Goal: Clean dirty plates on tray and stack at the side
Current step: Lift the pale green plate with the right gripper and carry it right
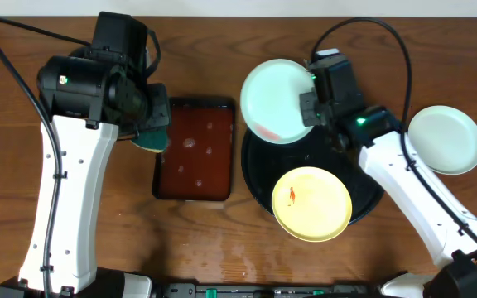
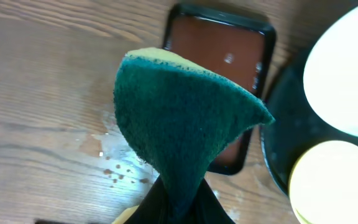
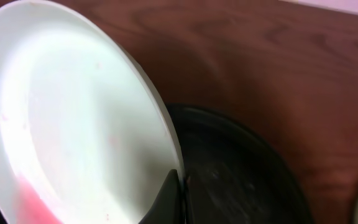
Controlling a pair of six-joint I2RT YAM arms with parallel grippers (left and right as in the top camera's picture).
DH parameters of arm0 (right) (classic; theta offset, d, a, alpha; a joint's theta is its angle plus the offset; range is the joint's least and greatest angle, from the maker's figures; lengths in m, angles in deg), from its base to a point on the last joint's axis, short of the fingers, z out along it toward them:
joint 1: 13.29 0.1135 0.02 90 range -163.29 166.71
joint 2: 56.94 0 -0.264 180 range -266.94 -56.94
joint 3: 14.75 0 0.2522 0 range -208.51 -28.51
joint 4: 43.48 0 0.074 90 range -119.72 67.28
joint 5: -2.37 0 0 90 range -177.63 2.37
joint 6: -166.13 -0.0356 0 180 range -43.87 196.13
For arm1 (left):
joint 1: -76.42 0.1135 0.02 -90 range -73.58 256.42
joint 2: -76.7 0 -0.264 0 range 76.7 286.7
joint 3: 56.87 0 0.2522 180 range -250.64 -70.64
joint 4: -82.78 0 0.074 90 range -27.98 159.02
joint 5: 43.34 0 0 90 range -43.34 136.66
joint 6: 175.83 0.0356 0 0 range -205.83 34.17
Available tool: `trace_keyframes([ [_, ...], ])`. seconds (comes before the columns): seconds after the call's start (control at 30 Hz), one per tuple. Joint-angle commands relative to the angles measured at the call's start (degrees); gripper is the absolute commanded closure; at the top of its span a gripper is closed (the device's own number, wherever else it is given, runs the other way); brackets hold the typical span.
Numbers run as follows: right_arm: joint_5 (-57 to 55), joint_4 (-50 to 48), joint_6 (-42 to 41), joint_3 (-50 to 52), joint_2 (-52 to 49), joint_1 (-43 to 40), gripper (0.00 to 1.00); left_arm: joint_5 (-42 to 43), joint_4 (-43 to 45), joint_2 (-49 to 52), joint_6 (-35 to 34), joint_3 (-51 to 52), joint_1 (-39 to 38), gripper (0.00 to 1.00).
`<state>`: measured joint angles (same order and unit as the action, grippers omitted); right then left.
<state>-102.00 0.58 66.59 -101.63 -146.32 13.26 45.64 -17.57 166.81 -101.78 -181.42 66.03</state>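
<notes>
Tray (image 1: 259,178): round, glossy black, on table (image 1: 205,248) right of centre, toward near edge. It holds one flat thing, the yellow plate (image 1: 311,203), on its near half and covering the near rim. A small red smear (image 1: 291,196) sits left of the plate's middle. Rest of tray floor is bare and dark; it looks wet in right wrist view.

Tilted plate (image 1: 276,101), pale mint, hangs above tray's far-left rim and rests on nothing. Right tool (image 1: 309,108) is clenched on its right rim. In right wrist view the black fingertips (image 3: 169,199) pinch the rim from both sides. A pink smear (image 1: 267,132) runs along the plate's low edge, the one nearest the tray.

Side plate (image 1: 445,139), also mint, lies flat near right edge, apart from tray, w/ right arm between them.

Brown tray (image 1: 195,149): rectangular, black rim, just left of tray; can't tell if they touch. Its floor carries only pale droplets.

Left tool (image 1: 143,124) grasps a sponge (image 1: 151,136), dark green w/ yellow backing, squeezed to a narrow waist at the fingers. The sponge hangs over brown tray's left rim.

Table is brown wood, grain running left-right. Left wrist view shows wet specks and crumbs (image 2: 114,171) on the wood beside brown tray. Black cables loop over both arms. A pale strip shows past far edge.
</notes>
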Motion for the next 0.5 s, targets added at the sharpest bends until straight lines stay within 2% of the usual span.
trace_keyframes([
  [0.0, -0.2, -2.3, -2.3, -1.6, 1.0, 3.0, 0.99, -6.2, 0.1, 0.1, -3.2, 0.4, 0.1, 0.92],
  [0.1, -0.4, -4.9, -2.2, -1.6, 0.1, 5.4, 0.99, -7.7, 0.0, 0.1, -4.0, 0.4, 0.1, 0.92],
  [0.3, -3.7, -11.0, 0.2, -1.6, -4.0, 11.3, 0.99, -16.7, -1.4, 0.1, -10.4, 0.4, 0.1, 0.92],
  [0.47, -15.5, -17.7, 10.0, -1.6, -5.8, 17.2, 0.99, -16.9, -1.9, 0.1, -11.0, 0.4, 0.1, 0.92],
])
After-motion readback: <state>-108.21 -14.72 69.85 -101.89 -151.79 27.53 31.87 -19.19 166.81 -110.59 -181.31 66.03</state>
